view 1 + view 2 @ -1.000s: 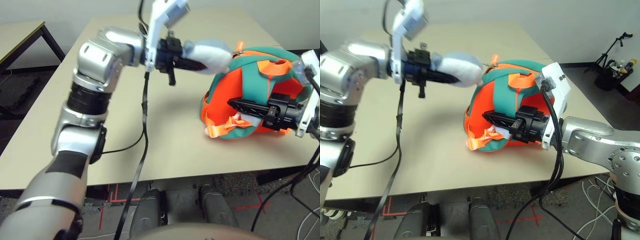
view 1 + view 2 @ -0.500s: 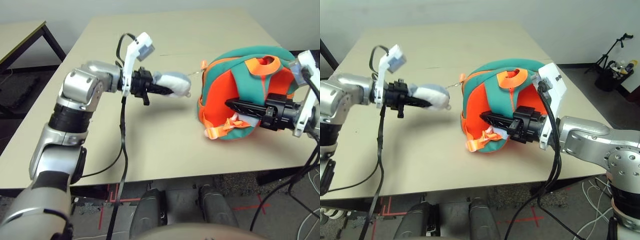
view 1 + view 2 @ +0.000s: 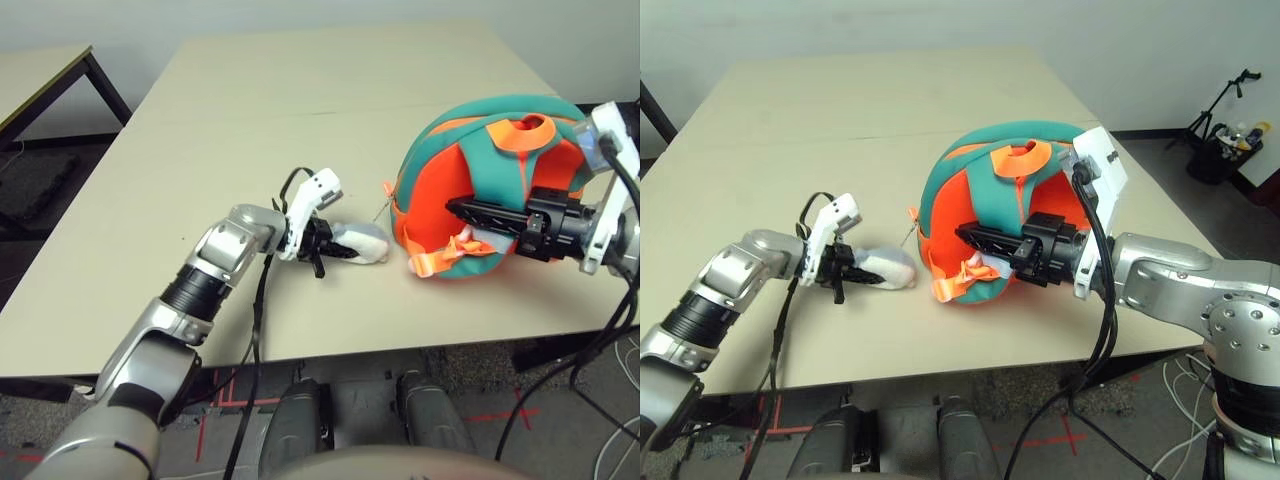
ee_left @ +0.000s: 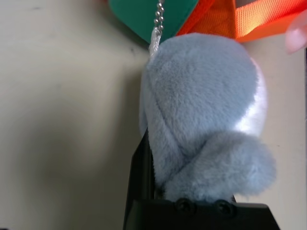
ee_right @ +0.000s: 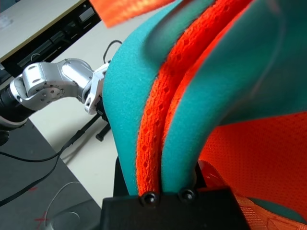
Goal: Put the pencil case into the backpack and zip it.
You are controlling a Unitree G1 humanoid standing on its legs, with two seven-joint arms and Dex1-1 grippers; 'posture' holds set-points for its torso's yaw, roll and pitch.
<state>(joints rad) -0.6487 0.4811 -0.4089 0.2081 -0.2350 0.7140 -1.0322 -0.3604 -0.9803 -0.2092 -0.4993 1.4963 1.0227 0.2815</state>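
In the lower half of the left eye view, your left gripper has its fingers closed around the grey-white plush, chained to the backpack. At right, your right gripper pinches the backpack's teal-and-orange strap. The backpack sits on the desk, right of centre.

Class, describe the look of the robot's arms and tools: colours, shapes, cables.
Both arms have rounded silver metal segments with black joint bands. Each wrist carries a white bracket with black cables trailing from it. The left tool and the right tool are black, with long, narrow fingers. Round bolt heads dot the right arm's silver casing.
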